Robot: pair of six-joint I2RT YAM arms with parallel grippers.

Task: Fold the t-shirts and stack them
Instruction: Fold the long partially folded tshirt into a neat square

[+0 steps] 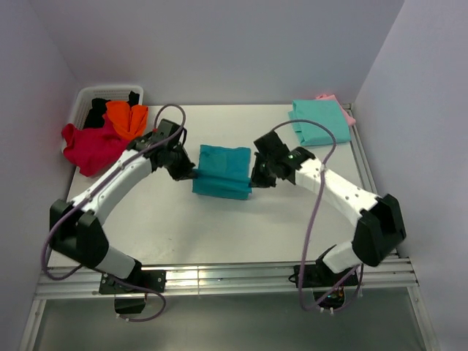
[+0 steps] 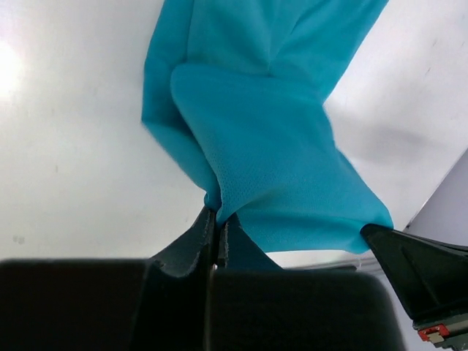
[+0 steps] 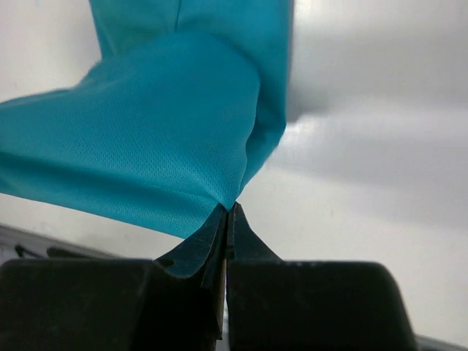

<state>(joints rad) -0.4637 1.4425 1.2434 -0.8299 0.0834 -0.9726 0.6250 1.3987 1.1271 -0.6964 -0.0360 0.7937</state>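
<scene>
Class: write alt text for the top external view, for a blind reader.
The left gripper and right gripper pinch opposite sides of a teal-blue t-shirt mid-table. A mint-green t-shirt lies folded far right; a crimson t-shirt spills from a basket far left.

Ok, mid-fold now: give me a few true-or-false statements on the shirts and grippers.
1. The left gripper and right gripper are each shut on the teal-blue t-shirt. True.
2. The mint-green t-shirt is in the white basket. False: it lies folded at the far right corner of the table, the pink t-shirt peeking out beneath.
3. The orange t-shirt sits at the basket's rim. True.
4. The crimson t-shirt is folded flat. False: it is crumpled, at the basket's near edge.
</scene>
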